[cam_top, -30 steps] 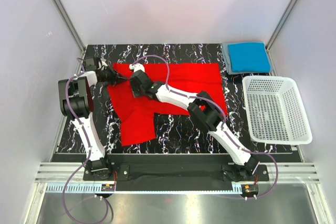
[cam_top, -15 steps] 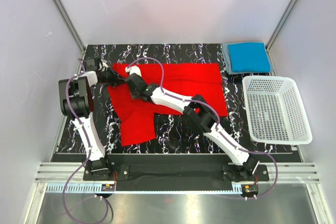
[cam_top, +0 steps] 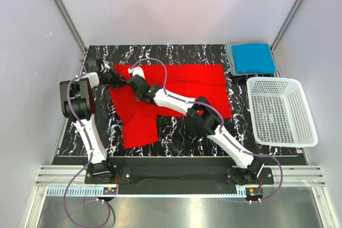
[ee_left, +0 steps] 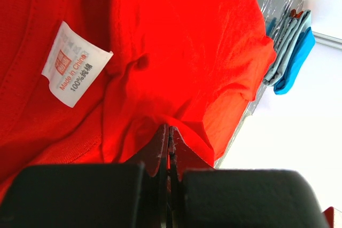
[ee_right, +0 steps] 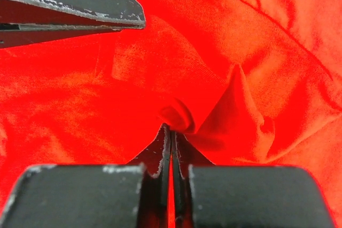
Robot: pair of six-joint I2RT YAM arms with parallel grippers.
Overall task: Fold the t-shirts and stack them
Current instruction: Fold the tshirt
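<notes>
Black marbled table (cam_top: pixel 173 132) carries a bright red t-shirt (cam_top: pixel 181 81), spread flat but rumpled at its 10 o'clock corner. At 3 o'clock sits a white mesh basket (cam_top: pixel 280 111); at 1 o'clock a folded blue t-shirt (cam_top: pixel 252 58) lies on a grey-blue t-shirt (ee_left: pixel 282 52). The left gripper (ee_left: pixel 167 129) and right gripper (ee_right: pixel 171 129) each pinch red cloth there, jaws pressed together. A white label (ee_left: pixel 75 63) reads "Made in China" and "100%".
</notes>
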